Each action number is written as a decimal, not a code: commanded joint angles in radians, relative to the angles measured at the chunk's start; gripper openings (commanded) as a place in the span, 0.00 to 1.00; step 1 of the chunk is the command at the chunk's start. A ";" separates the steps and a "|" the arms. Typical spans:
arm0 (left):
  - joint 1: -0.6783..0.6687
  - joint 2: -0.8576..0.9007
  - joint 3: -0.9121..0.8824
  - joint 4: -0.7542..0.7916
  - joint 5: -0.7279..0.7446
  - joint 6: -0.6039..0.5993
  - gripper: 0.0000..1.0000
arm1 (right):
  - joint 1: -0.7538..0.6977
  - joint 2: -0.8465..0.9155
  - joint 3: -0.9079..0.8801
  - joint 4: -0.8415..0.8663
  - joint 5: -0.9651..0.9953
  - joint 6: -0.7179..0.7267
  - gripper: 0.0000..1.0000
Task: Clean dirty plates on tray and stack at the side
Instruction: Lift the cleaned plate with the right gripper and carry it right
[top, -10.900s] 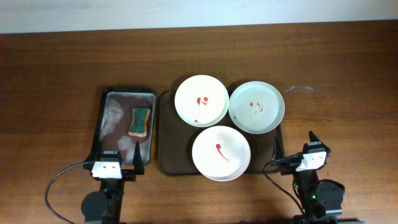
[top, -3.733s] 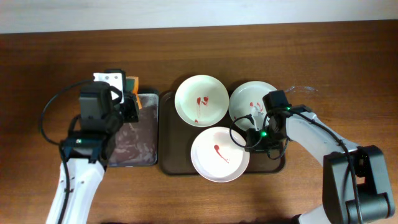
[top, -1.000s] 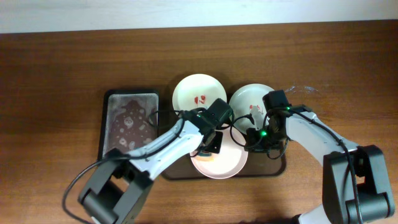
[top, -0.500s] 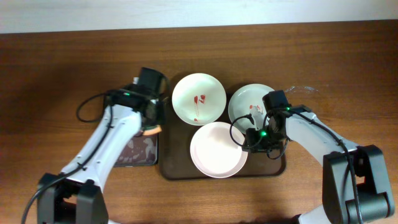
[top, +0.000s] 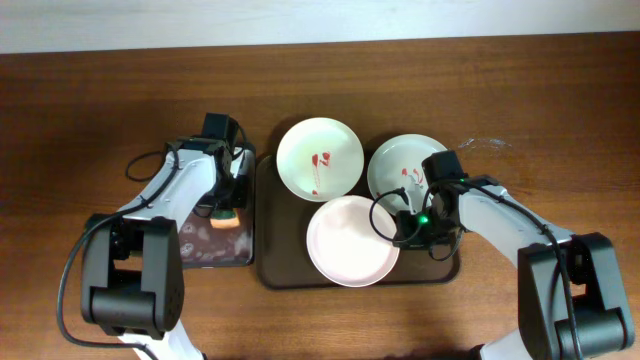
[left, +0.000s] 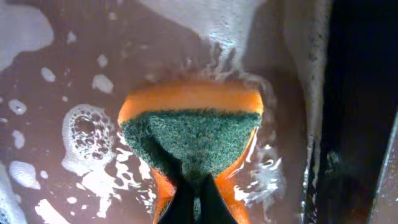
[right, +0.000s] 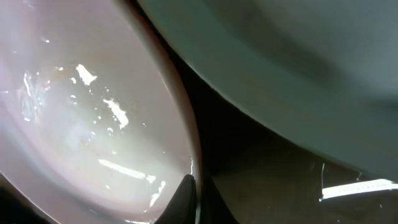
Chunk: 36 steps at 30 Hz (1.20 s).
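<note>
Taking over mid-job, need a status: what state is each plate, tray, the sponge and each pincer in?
Tray: holds all three plates.
Front plate: clean, wet, on tray.
Left plate: red marks, on tray.
Right plate: red marks, on tray.
Soap tray: foamy water.
Sponge: wet, dipped in soap tray.
Left pincer: shut on sponge.
Right pincer: shut on front plate's rim.

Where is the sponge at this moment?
In the overhead view, the sponge is left of centre in the soapy black tray, near its right wall, beside the brown tray; the left gripper is shut on it.
</note>
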 joint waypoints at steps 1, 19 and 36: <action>0.008 0.016 -0.004 -0.003 -0.013 0.081 0.34 | 0.009 -0.041 0.048 -0.062 0.013 -0.039 0.04; 0.008 0.015 -0.003 0.085 -0.099 -0.108 0.50 | 0.302 -0.288 0.268 -0.143 0.907 0.020 0.04; 0.008 0.030 -0.003 0.084 -0.160 -0.339 0.47 | 0.341 -0.287 0.337 -0.145 0.974 0.019 0.04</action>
